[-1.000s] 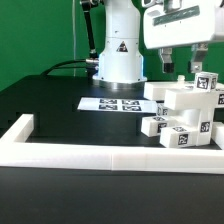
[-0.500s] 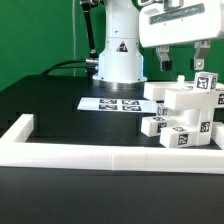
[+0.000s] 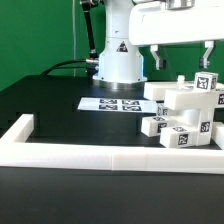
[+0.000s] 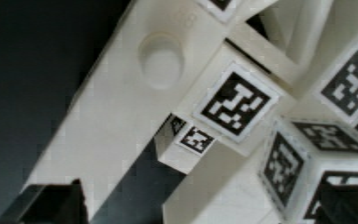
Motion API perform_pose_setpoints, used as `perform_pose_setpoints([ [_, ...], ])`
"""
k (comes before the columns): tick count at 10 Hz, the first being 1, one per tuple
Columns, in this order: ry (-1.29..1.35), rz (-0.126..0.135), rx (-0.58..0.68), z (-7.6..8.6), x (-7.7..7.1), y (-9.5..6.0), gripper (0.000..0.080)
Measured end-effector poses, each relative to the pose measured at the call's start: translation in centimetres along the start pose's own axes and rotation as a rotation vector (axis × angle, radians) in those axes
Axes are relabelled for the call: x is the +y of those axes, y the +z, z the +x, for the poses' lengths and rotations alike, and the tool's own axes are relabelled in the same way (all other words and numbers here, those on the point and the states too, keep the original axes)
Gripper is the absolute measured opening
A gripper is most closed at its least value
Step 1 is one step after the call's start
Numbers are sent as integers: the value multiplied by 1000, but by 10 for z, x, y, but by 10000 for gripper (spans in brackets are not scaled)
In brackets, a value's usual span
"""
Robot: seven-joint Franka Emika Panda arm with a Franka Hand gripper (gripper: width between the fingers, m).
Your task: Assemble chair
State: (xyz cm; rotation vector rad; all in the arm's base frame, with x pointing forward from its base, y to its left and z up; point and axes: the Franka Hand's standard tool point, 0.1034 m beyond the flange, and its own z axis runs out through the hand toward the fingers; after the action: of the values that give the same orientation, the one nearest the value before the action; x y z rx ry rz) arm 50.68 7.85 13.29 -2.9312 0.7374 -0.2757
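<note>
- Along the exterior view's left, the white border rail (image 3: 70,158) turns a corner and runs across the front of the black tabletop (image 3: 55,105); nothing of the task lies on that side.
- Near the middle, the marker board (image 3: 112,103) lies flat in front of the robot's base (image 3: 120,62).
- Toward the exterior view's right, the chair (image 3: 185,112) sits as a chunky cluster of tagged white blocks, just behind the rail and beside the marker board.
- Its bulk seems to run longest across the view, roughly parallel to the front rail, with a short tagged post (image 3: 205,83) standing upright at the top; exact facing is hard to judge.
- Above it, the claw (image 3: 178,60) hangs with its fingers spread wide, pinching nothing and clear of the parts.
- Seen from the wrist view, a long slab (image 4: 149,110) with a round peg sticking up slants across the frame among tagged pieces (image 4: 243,103), close beneath the dark fingertips (image 4: 51,200).
- Risk, as a judgement: a descent slightly off line could set a finger on a block's edge and shove the loosely joined cluster apart or against the rail.
- Closing on a tagged corner rather than flat faces could let the piece twist or slip.
</note>
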Motion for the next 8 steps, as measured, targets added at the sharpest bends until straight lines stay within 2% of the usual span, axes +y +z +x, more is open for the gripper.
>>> perform_pose_setpoints([
  [1, -8, 10, -13, -7, -4, -7, 649],
  [4, -275, 5, -12, -7, -1, -6, 649],
  [5, -326, 12, -13, -9, 6, -5, 649],
  [6, -436, 7, -14, -17, 10, -5, 649],
  [8, -490, 0, -19, -39, 29, -2, 649],
])
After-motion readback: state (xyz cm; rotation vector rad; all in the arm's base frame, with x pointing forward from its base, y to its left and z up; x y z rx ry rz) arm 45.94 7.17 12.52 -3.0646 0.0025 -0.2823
